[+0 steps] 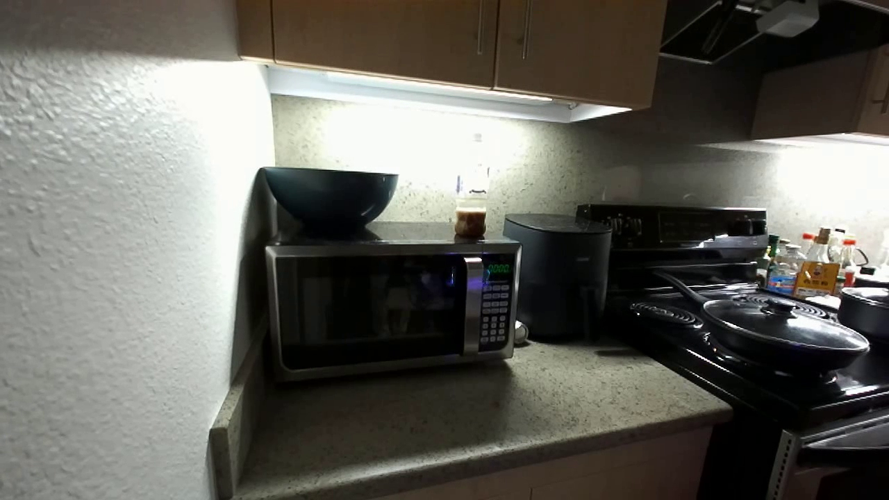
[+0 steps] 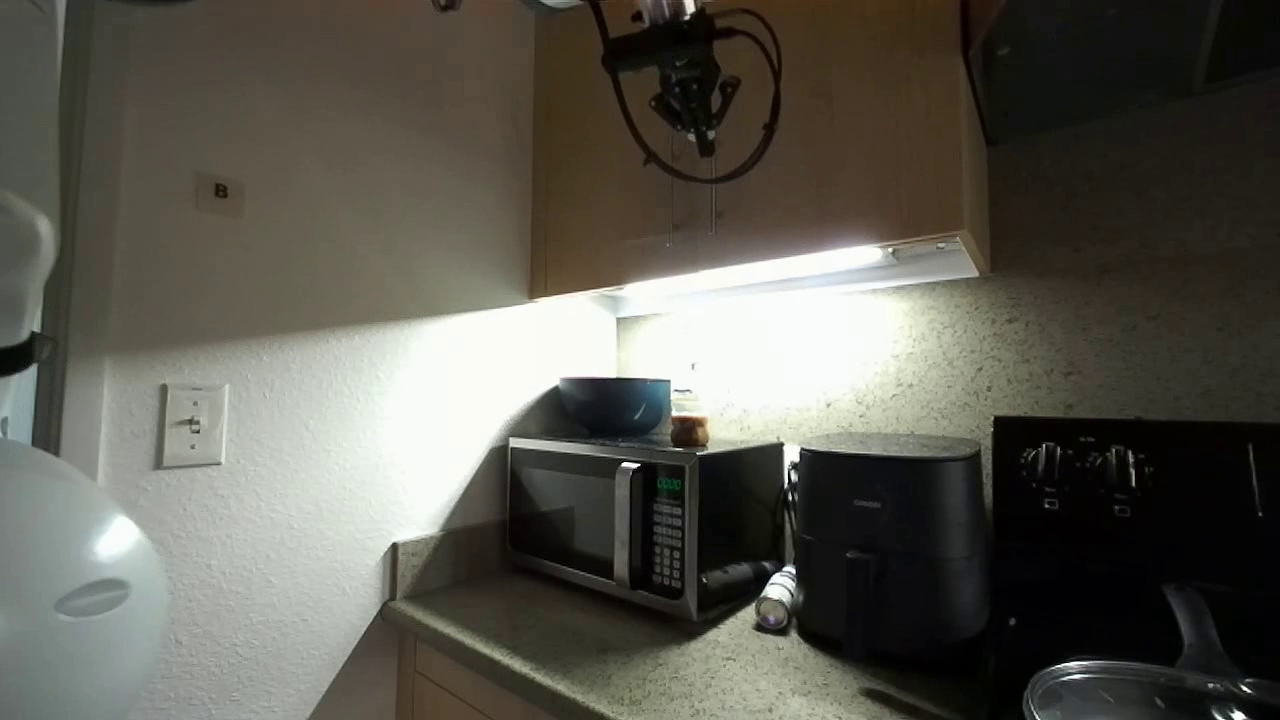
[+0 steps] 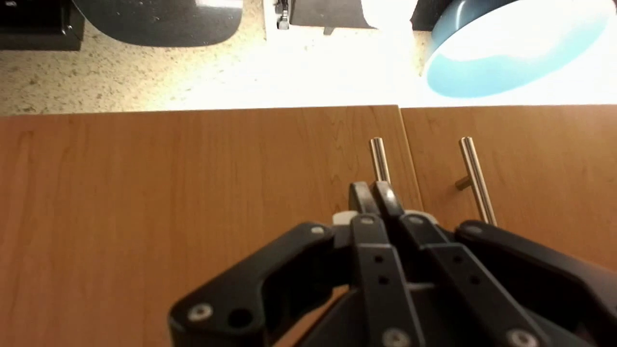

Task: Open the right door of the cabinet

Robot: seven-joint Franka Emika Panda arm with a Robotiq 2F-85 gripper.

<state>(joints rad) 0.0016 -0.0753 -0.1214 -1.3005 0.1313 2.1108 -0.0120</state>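
Observation:
The cabinet (image 1: 444,48) is medium-brown wood with two flat doors, both closed, meeting at a vertical seam. The right door (image 1: 587,45) also shows in an exterior view (image 2: 850,130). In the wrist view, which stands upside down, the right door (image 3: 193,193) fills the left side. Its thin metal bar handle (image 3: 379,156) is partly hidden behind my fingers. My gripper (image 3: 375,190) has its fingers drawn together with a thin gap, and I see nothing held. In an exterior view my gripper (image 2: 706,148) points down before the doors, above the handles' lower ends.
The left door's handle (image 3: 477,178) is close beside the seam. Below the cabinet stand the microwave (image 1: 389,305), a dark bowl (image 1: 333,198), a bottle (image 1: 471,219) and a black air fryer (image 1: 559,278). A wall (image 2: 300,300) borders the cabinet. A range hood (image 2: 1120,60) is on its right.

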